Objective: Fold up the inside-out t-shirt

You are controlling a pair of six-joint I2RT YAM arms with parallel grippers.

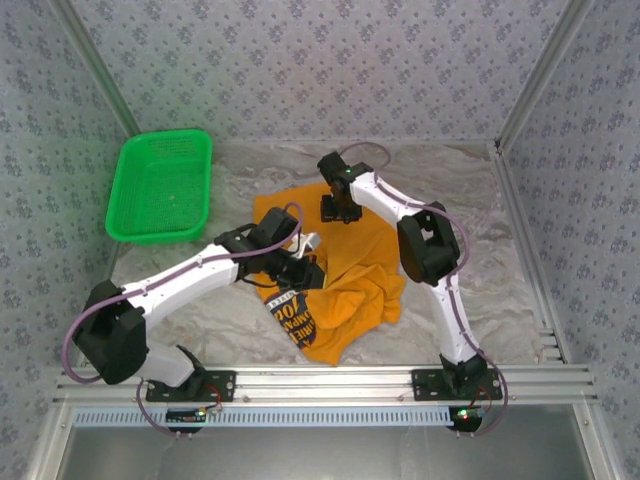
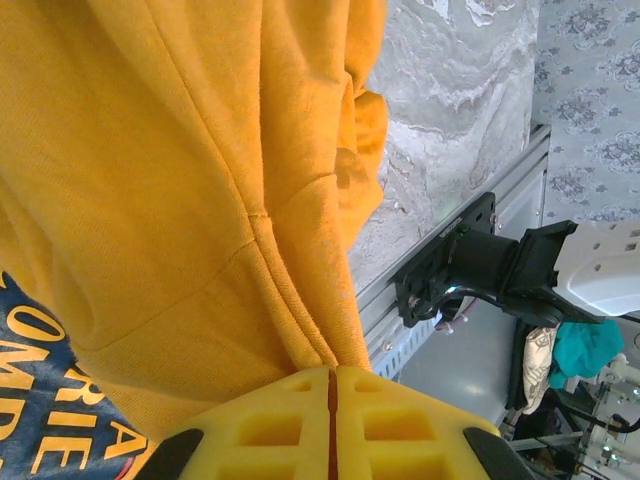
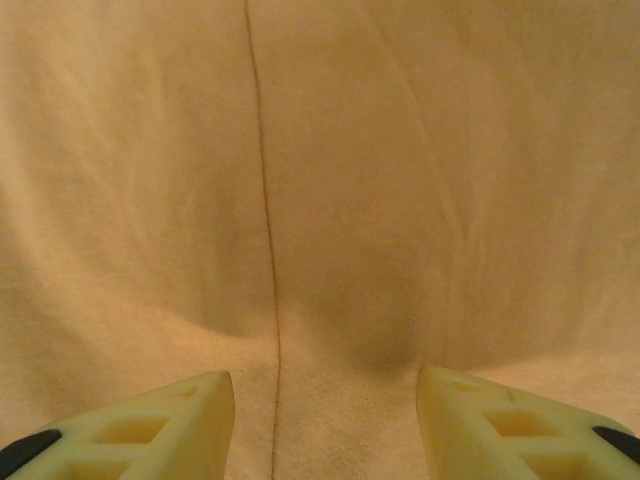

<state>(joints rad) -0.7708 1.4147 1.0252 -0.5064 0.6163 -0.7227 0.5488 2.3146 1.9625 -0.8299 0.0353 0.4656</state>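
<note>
One green plastic mesh basket (image 1: 160,187) at the far left of the tabletop (image 1: 480,260), top view; its mesh floor shows. Tabletop grey, marbled. Patterned walls (image 1: 300,60) on three sides, metal rail (image 1: 330,380) along the near edge. Orange-yellow short-sleeved cloth t-shirt (image 1: 350,270) lies crumpled mid-tabletop, dark blue printed graphic (image 1: 300,325) on its near side. Left arm stretches low from its base to the t-shirt's left part, left gripper (image 1: 300,265) on the cloth. Right arm elbows up, right gripper (image 1: 340,212) pointing down at the t-shirt's far edge.

Left wrist view: left gripper (image 2: 330,395) closed, pinching a gathered fold of the t-shirt (image 2: 150,180); graphic (image 2: 40,390) lower left, tabletop (image 2: 450,120) beyond.

Right wrist view: right gripper (image 3: 325,420) has its fingers spread apart just above flat t-shirt (image 3: 400,180) cloth, holding nothing; a thin seam (image 3: 265,200) runs down the cloth.
</note>
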